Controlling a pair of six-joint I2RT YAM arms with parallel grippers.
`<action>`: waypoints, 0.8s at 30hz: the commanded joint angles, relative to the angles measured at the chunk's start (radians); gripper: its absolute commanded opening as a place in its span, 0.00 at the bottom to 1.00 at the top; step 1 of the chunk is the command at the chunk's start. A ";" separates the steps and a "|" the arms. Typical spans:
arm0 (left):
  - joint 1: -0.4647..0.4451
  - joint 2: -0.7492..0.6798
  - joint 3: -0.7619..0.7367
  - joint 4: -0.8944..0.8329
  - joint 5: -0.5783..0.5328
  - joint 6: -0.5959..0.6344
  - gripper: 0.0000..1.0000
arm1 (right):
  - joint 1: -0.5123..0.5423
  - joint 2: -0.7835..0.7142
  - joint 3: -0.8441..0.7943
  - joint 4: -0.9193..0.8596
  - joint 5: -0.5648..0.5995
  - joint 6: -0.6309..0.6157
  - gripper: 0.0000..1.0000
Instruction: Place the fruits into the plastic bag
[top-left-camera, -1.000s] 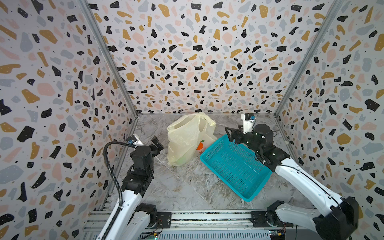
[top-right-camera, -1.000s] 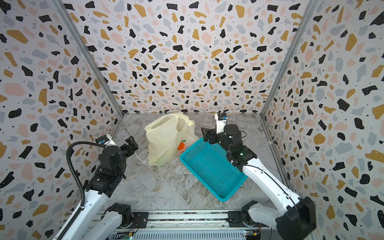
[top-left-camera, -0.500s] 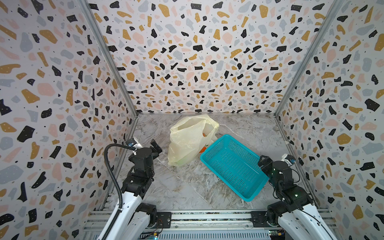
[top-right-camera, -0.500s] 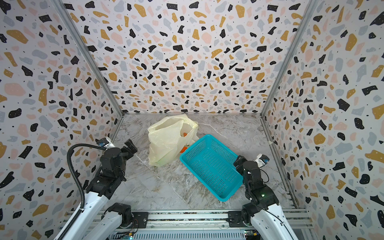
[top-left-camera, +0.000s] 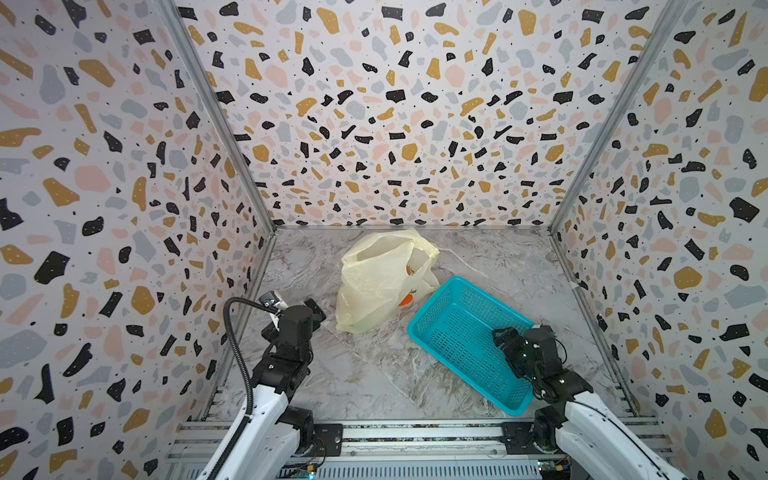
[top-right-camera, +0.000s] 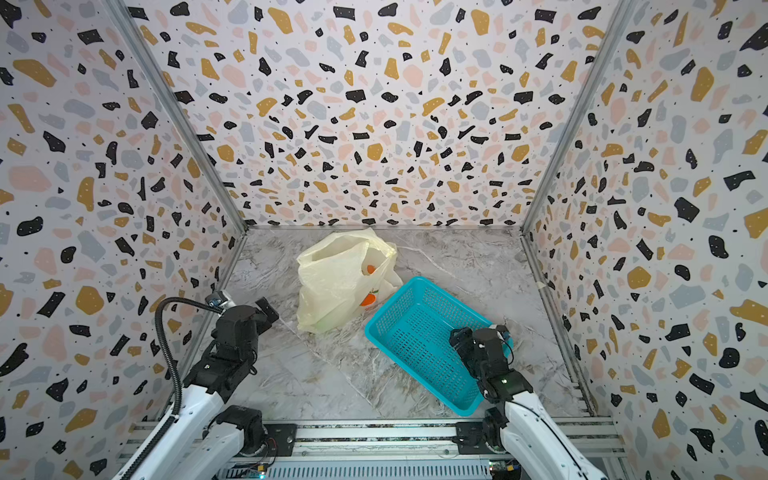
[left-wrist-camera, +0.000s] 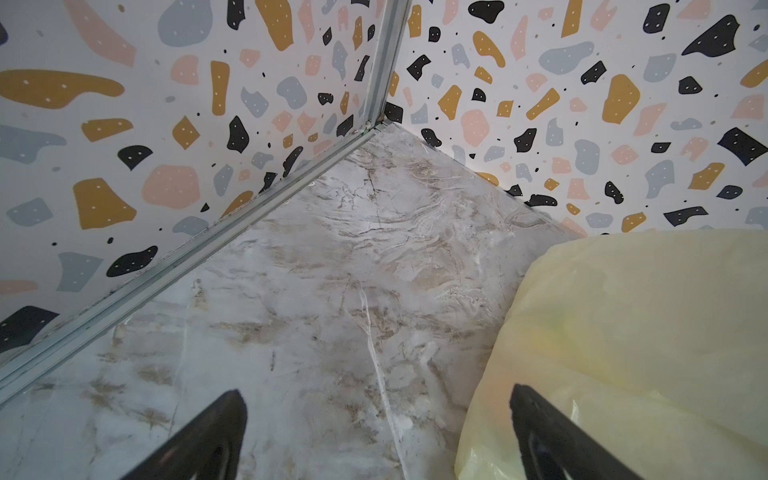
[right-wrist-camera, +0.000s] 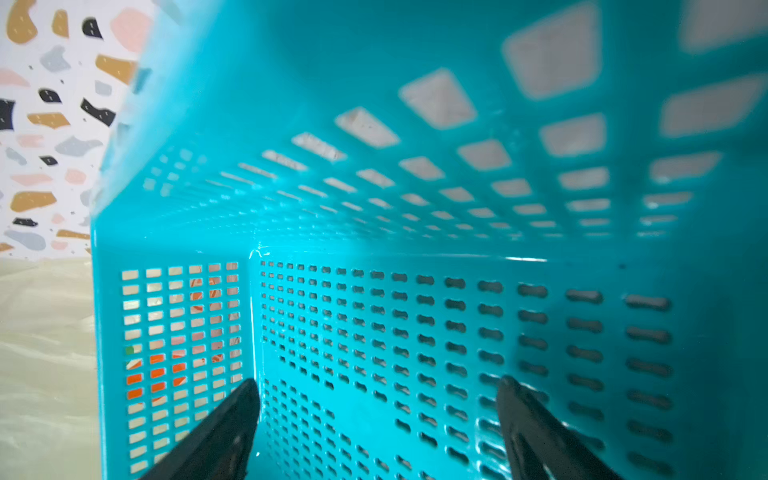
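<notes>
left gripper (left-wrist-camera: 376, 392): jaws spread wide, holding nothing, low at lower left in both top views, just beside the bag (top-left-camera: 374, 286). Can't tell from the wrist view whether it touches the bag. right gripper (right-wrist-camera: 378, 381): jaws also wide apart, empty, over the lower-right end of the basket (top-left-camera: 457, 332), pointing into it. bag sits slumped at frame centre, mouth at its upper end. fruits (top-left-camera: 406, 299): orange patches show through the film and near the mouth; other pieces are too faint to tell. basket lies between right gripper and bag, its upper-left corner right against the bag. grey marble table (top-left-camera: 365, 374), terrazzo-print walls (top-left-camera: 395, 124) on three sides, metal rail (top-left-camera: 415, 432) along the bottom edge.
</notes>
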 joint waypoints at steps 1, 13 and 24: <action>-0.005 -0.002 -0.013 0.032 -0.012 0.000 1.00 | 0.014 0.152 0.133 0.201 -0.127 -0.185 0.89; -0.004 0.014 -0.012 0.034 0.002 0.015 0.99 | 0.015 0.510 0.652 0.084 -0.181 -0.551 0.92; -0.004 0.123 0.016 0.174 -0.056 0.020 1.00 | -0.459 0.590 0.542 0.173 0.093 -0.633 0.97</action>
